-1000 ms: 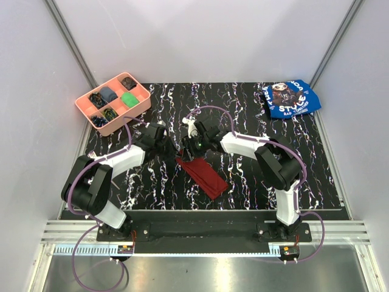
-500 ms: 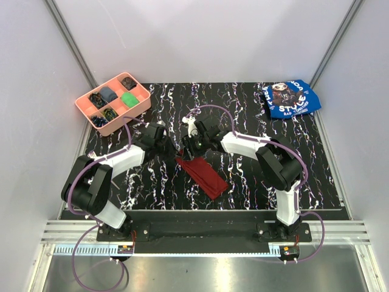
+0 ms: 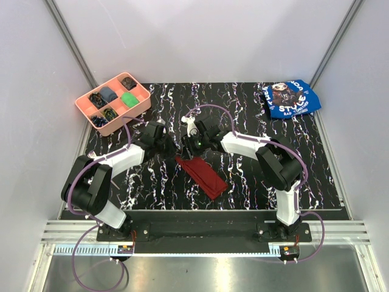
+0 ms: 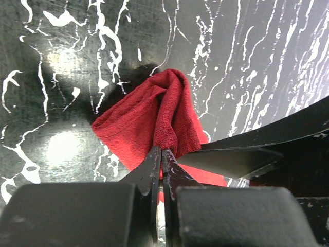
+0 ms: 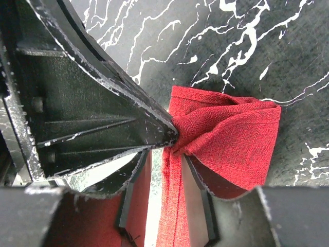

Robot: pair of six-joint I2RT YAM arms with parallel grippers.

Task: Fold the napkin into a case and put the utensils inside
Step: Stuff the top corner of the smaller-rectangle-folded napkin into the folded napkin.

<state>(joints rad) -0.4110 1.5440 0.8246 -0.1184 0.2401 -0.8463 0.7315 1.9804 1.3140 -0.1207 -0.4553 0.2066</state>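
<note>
Both arms converge mid-tabletop [image 3: 243, 182] on the far end of the case [image 3: 202, 175], a folded red strip lying diagonally. Left end effector [image 3: 173, 148] and right end effector [image 3: 187, 148] sit just beside each other there. Pink tray [image 3: 141, 106] far left, blue cloth [image 3: 290, 97] far right.

You had bright, even overhead light; glare spots bloomed on the glossy surface [image 4: 61, 146] while the left pincer [image 4: 161, 170] blurred up close.

Black white-veined table [image 3: 243, 176] carries the napkin [image 3: 203, 174], pink tray [image 3: 113, 103] and blue cloth [image 3: 290, 98]
</note>
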